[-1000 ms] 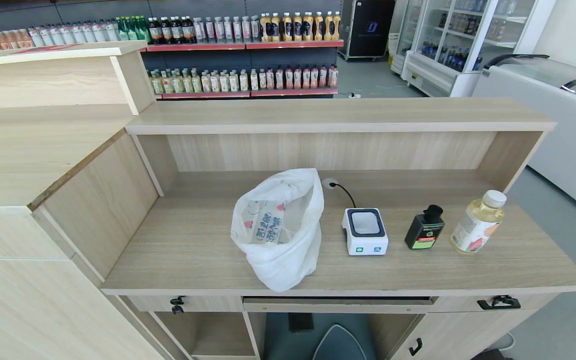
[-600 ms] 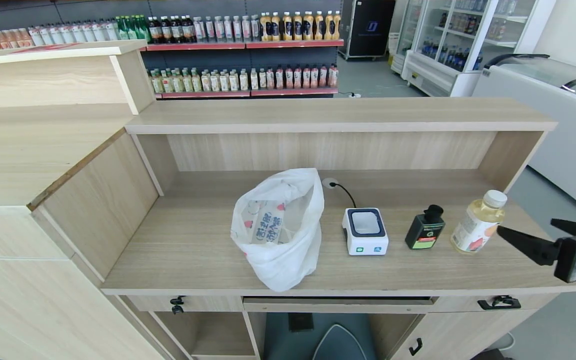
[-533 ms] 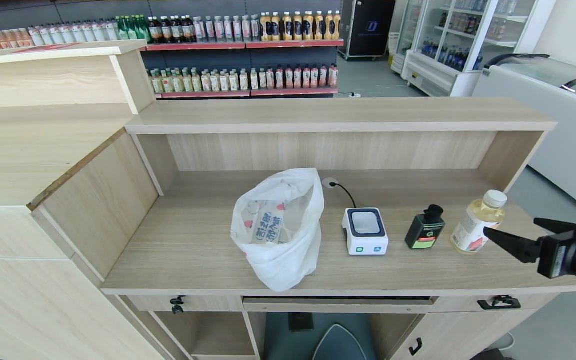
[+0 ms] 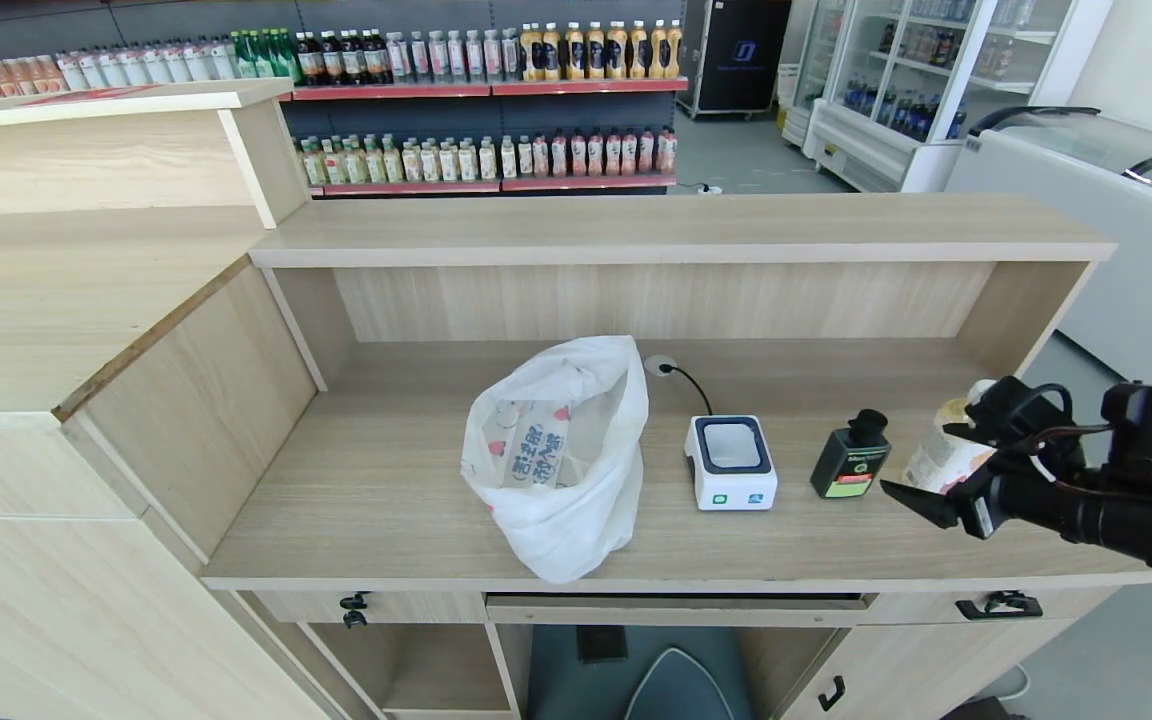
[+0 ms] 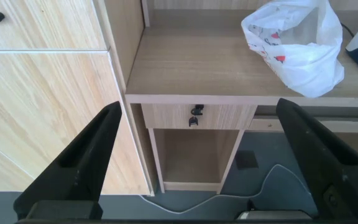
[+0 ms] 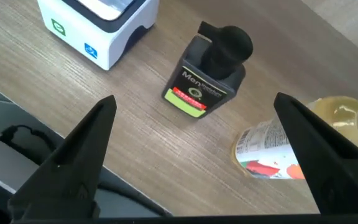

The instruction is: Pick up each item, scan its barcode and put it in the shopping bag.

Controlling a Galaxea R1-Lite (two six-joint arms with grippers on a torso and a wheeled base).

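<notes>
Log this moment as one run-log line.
right tool: open, empty, near black bottle and drink bottle | left tool: open, empty | shopping bag: packaged item inside | scanner: beside bag

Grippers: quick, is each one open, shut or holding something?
Left gripper: open, empty.
Right gripper: open, empty, near the squat black bottle with a green label.

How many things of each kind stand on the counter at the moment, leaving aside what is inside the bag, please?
Bottles: 2 (black bottle, yellow bottle)
Scanner: 1
Bag: 1
Total: 4
</notes>
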